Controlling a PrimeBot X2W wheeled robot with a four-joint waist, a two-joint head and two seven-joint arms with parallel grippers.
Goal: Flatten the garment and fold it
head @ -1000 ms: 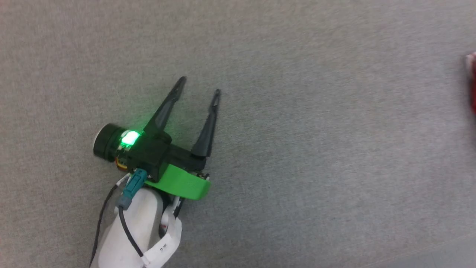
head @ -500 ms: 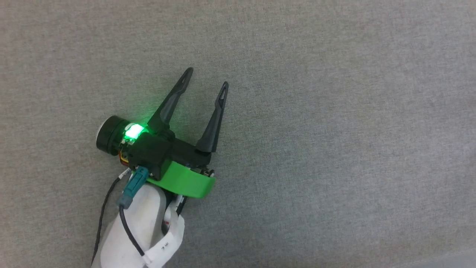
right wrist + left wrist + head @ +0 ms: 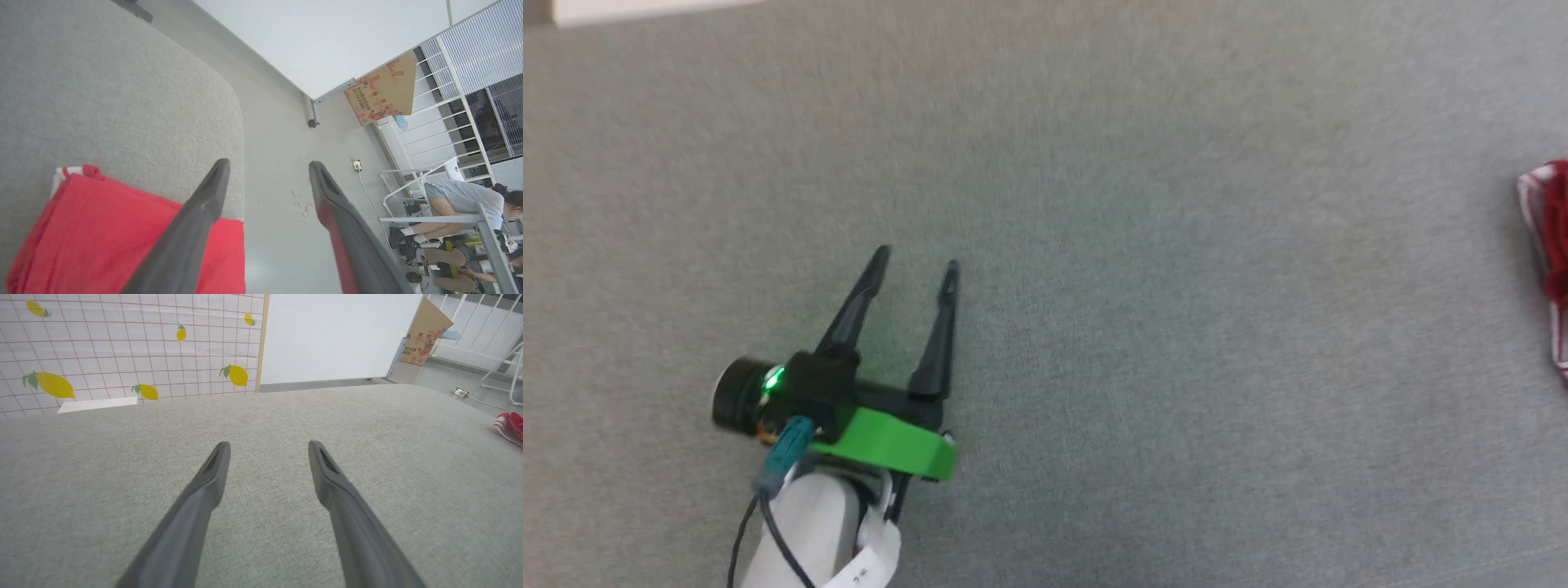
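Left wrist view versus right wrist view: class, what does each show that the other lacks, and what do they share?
Left wrist view: a lemon-patterned tiled wall and the open left pincer. Right wrist view: a seated person and the open right pincer. Shared: the red garment, the grey fabric surface and the cardboard box.

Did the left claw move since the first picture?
Cannot tell. The whole head view shifted, so the camera moved, and the plain grey surface around the left gripper gives no fixed mark.
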